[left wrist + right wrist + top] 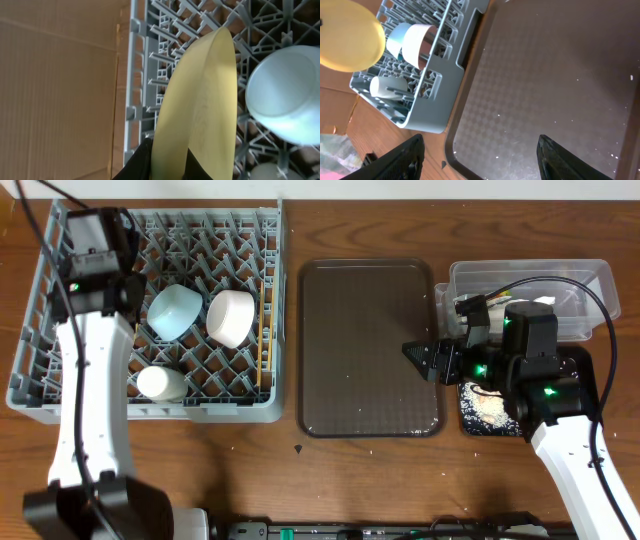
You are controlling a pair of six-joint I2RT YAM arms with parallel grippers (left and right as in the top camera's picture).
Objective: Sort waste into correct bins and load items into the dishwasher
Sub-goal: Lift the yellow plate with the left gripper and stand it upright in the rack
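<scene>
We note brown wood-grain table (360, 480) under both arms. Left gripper (169, 162) clamped on smooth round yellow plate (200, 100), edge-on over grey plastic pegged rack (150, 60); glossy light blue bowl (285, 95) just beside. Right gripper (485, 150) fingers wide apart, textured dark brown tray (545, 75) beneath.

The wooden table (400, 490) carries four things. A grey rack (150, 412) stands at the left. A brown tray (368, 350) lies just beside it, in the middle. At the right sits a clear tub (590, 280), with a black tray (468, 422) just in front of it. A dark speck (298, 448) lies near the brown tray's front corner.
</scene>
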